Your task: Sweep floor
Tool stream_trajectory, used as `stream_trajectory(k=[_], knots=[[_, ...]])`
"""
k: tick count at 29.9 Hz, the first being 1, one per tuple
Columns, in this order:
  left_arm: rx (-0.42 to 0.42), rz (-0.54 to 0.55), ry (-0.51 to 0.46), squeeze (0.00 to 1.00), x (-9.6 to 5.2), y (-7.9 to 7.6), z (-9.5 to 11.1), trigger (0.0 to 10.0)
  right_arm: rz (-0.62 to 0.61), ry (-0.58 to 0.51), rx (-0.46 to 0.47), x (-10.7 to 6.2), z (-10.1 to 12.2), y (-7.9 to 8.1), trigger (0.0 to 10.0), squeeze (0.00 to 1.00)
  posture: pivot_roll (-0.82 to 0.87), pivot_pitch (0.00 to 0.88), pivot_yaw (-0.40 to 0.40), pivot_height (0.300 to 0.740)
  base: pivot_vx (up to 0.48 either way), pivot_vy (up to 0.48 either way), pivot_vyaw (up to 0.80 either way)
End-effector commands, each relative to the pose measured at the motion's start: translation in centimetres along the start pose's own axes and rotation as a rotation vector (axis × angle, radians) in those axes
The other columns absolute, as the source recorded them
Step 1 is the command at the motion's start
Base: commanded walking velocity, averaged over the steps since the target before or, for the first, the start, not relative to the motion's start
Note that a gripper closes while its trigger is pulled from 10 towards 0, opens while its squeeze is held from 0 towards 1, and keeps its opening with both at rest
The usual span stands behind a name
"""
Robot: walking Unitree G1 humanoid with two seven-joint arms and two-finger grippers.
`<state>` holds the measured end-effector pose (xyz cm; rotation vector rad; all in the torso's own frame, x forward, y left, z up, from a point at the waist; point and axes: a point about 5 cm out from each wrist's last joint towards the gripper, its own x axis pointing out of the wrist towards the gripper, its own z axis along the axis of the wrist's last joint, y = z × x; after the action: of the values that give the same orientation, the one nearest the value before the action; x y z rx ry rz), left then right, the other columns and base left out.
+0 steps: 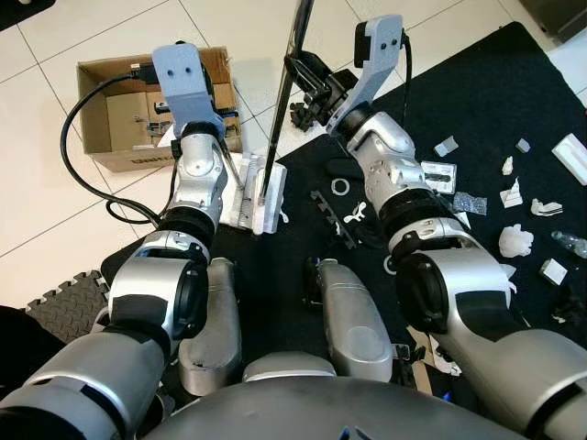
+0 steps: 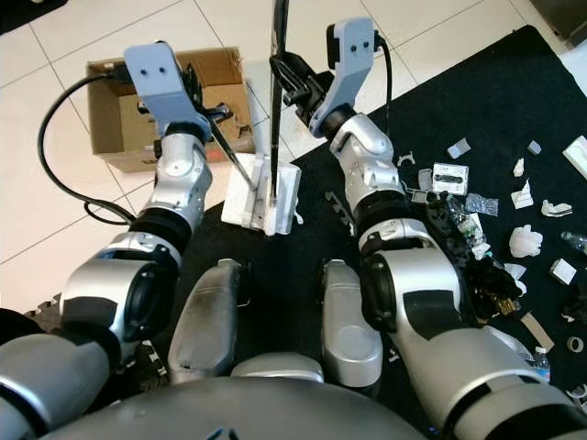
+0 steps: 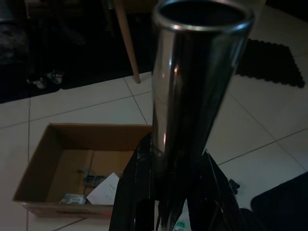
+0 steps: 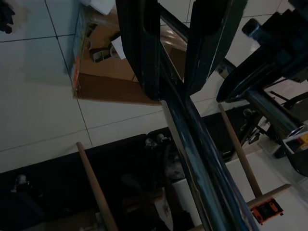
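While both arms reached forward over the floor, the broom pole [image 1: 286,87] stood as a thin dark rod rising from the middle of the frame out past the top edge, its lower end meeting a white dustpan [image 1: 255,191] that lay at centre, half on the pale tiles and half on the edge of the black mat [image 1: 477,101]. Up close in the wrist views the pole showed as glossy dark metal, a hollow tube with a bright rim at its open end. The right gripper [image 1: 310,92] sat high at upper centre, its arm running up from the lower right with the wrist bent toward the pole, and its two black fingers [image 4: 139,48] were closed onto the pole from either side. The left gripper [image 2: 218,124] was at upper left, its arm stretched from the lower left, forearm nearly upright in the picture, a black cable looping off its wrist; its fingers [image 3: 137,192] pinched a second shiny tube between them. Behind it, at upper left, sat an open cardboard box [image 1: 101,101] with paper scraps inside. White scraps of litter [image 1: 515,240] lay scattered over the mat at right.
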<state>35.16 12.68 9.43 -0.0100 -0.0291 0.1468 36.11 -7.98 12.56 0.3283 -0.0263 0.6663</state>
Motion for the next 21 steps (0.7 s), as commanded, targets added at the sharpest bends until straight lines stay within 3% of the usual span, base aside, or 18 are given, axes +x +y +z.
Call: stream_trajectory(k=[1,5,10,21], knots=[[0.027,-0.03,-0.069,0.0,-0.2,-0.6,0.7,10.0,-0.005,-0.019,-0.001,0.0,0.2,-0.1,10.0,0.0,-0.04,0.188,-0.013,0.74,0.0,0.0,0.0],[0.02,-0.016,-0.058,0.0,-0.3,-0.6,0.5,10.0,-0.008,-0.02,0.001,-0.1,0.2,-0.2,10.0,0.0,-0.05,0.188,-0.011,0.74,0.0,0.0,0.0],[-0.061,0.062,-0.003,0.0,0.0,0.5,0.1,10.0,-0.012,-0.018,0.001,-0.1,0.1,-0.3,10.0,0.0,-0.05,0.187,-0.014,0.74,0.0,0.0,0.0],[-0.058,0.066,0.069,0.0,-0.5,0.5,-1.3,10.0,-0.009,-0.014,-0.002,0.1,0.2,-0.2,10.0,0.0,-0.05,0.185,-0.016,0.74,0.0,0.0,0.0]])
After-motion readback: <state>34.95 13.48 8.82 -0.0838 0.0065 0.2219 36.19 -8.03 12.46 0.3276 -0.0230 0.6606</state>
